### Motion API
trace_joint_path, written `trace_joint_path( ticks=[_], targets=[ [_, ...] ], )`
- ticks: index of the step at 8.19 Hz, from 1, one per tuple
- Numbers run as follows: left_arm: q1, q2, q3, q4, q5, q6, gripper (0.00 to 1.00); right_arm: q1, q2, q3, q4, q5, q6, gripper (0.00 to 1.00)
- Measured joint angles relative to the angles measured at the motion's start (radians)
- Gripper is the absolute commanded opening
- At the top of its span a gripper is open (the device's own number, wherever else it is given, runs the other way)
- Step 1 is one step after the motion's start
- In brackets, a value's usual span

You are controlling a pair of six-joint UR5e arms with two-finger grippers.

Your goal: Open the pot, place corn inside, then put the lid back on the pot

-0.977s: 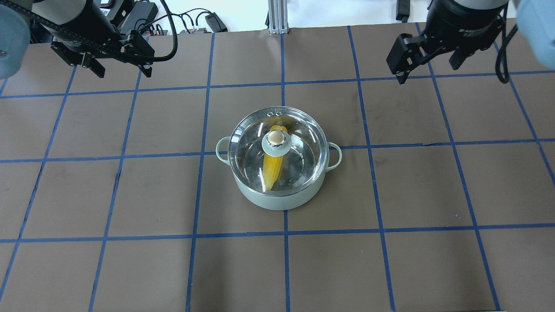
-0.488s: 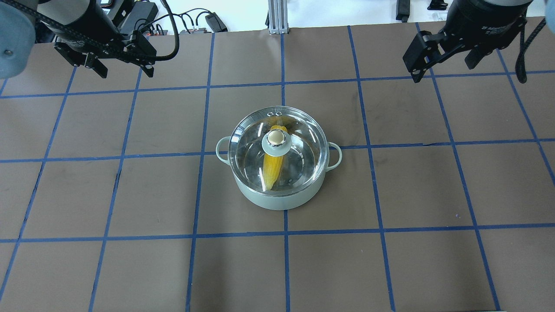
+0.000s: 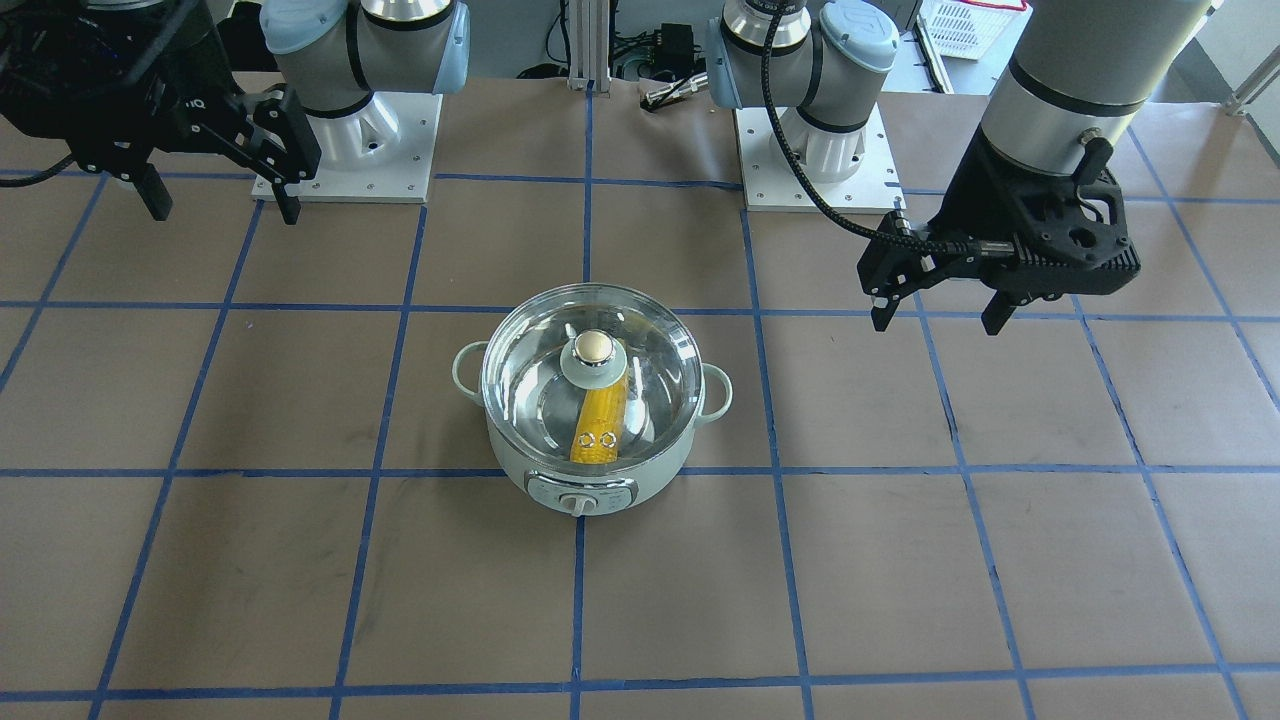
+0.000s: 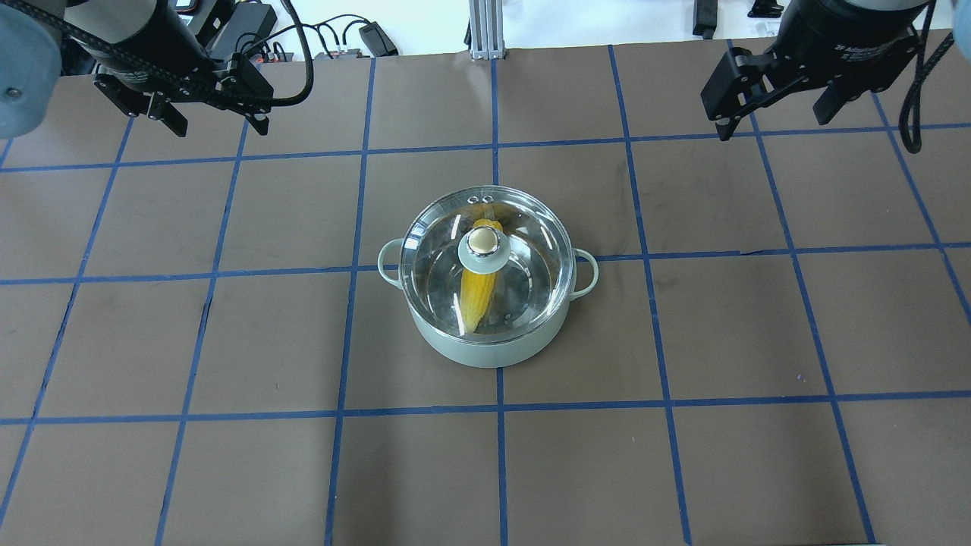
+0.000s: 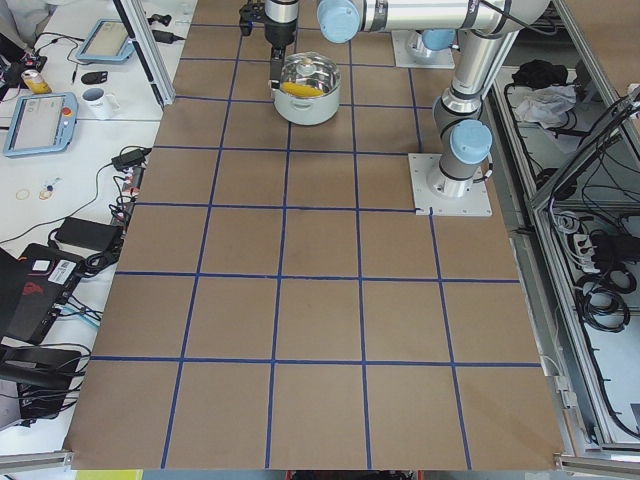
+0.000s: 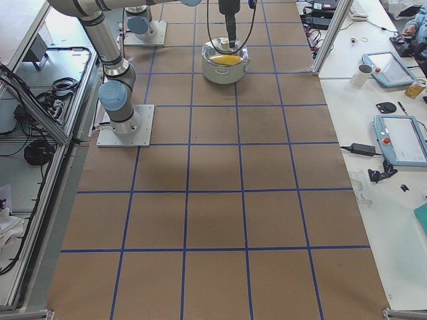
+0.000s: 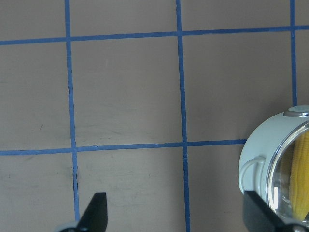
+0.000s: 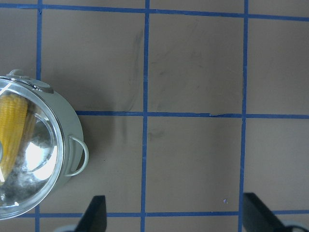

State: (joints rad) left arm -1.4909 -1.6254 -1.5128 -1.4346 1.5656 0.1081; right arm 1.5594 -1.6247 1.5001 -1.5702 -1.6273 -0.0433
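The pale mint-green pot (image 4: 491,345) stands at the table's middle with its dial facing the operators' side (image 3: 578,503). The clear glass lid (image 4: 531,250) sits closed on it, knob (image 4: 482,243) on top. The yellow corn (image 4: 478,296) lies inside, seen through the glass (image 3: 602,420). My left gripper (image 4: 218,127) is open and empty, raised at the far left, well away from the pot (image 3: 935,322). My right gripper (image 4: 772,123) is open and empty, raised at the far right (image 3: 225,210). The left wrist view shows the pot's edge (image 7: 256,159); the right wrist view shows it too (image 8: 67,140).
The table is brown paper with a blue tape grid. Cables and power bricks (image 4: 258,30) and an aluminium post (image 4: 482,30) lie beyond the far edge. The two arm bases (image 3: 350,150) (image 3: 815,160) stand on the robot's side.
My right gripper has moved slightly up and outward, away from the pot, and is still moving. My left gripper has shifted only slightly. The pot, lid and corn have not moved.
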Motion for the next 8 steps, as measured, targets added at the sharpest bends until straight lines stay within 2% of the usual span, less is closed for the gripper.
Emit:
trace_joint_path(
  ticks=[8],
  targets=[
    [0.0,0.003,-0.036,0.003,-0.001,0.002,1.0,0.028,0.006,-0.001,-0.002,-0.006,0.045,1.0]
  ],
)
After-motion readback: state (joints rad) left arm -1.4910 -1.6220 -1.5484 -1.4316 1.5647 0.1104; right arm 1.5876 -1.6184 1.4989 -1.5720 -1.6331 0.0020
